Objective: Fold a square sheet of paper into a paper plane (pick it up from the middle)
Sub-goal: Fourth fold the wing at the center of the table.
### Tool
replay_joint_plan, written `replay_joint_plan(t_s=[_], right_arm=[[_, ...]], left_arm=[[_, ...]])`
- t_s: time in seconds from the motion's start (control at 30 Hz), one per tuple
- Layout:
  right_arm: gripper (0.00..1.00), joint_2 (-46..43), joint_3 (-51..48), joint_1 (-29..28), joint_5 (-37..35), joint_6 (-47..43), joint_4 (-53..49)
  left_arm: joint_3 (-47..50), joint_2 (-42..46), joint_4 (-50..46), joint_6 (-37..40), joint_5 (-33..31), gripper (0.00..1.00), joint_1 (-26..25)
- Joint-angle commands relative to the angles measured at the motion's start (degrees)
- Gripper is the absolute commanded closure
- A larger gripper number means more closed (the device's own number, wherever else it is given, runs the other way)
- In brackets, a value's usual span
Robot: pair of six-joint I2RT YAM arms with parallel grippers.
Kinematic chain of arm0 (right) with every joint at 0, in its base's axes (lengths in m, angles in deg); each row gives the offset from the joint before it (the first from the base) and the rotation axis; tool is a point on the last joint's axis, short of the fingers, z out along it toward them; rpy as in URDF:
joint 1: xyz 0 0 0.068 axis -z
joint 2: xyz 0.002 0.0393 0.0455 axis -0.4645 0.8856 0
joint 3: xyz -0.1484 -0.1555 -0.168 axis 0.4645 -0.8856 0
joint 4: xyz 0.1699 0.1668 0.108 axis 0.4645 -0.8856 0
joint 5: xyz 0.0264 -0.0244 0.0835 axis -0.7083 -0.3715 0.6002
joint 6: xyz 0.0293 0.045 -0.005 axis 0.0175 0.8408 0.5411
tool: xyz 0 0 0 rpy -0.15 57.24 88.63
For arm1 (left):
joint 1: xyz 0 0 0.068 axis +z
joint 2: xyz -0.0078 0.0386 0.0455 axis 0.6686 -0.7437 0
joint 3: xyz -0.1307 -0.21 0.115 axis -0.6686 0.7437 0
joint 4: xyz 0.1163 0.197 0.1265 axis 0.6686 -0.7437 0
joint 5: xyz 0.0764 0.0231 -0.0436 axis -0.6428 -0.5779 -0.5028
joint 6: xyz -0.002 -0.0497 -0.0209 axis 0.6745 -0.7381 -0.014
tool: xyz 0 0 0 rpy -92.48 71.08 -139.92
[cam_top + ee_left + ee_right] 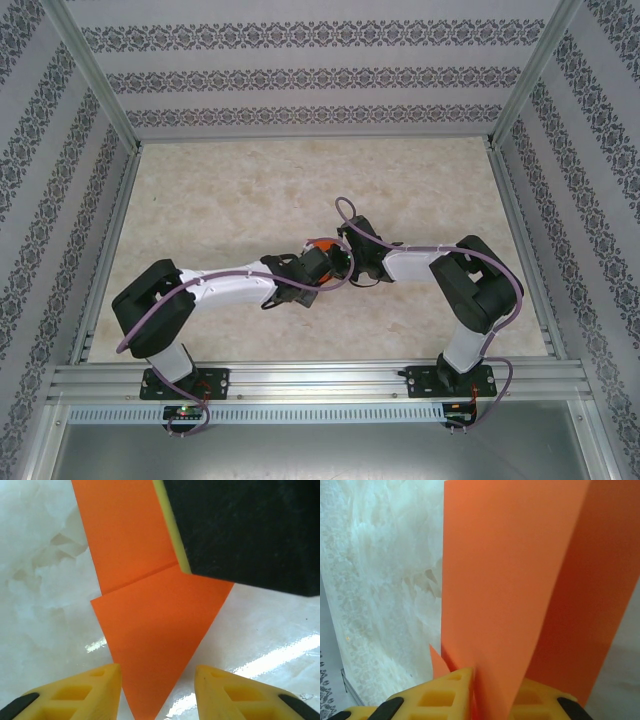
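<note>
The left tool (157, 670), spread, straddles the pointed tip of the orange paper (150, 630), its long axis running straight away; the right tool (492, 682) pinches it.

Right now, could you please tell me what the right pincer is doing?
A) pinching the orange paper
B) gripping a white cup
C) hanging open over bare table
A: in the right wrist view the right pincer has its yellow fingers closed on the orange paper, which rises from between them.
</note>
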Motion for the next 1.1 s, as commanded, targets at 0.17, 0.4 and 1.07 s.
replay_joint_plan(t_s=[0.17,0.4,1.07], right_arm=[[0.86,0.5,1.0,0.3,2.1,2.8,4.0],[0.87,0.2,1.7,0.5,2.0,3.2,2.6],[0.81,-1.6,0.9,1.3,2.9,4.6,3.3]], left_arm=[[2.7,2.3,0.9,1.6,-0.9,0.53,-1.7],[4.7,4.1,2.8,3.1,0.3,0.52,-1.7],[7.1,4.8,4.7,3.2,-2.0,0.65,-1.7]])
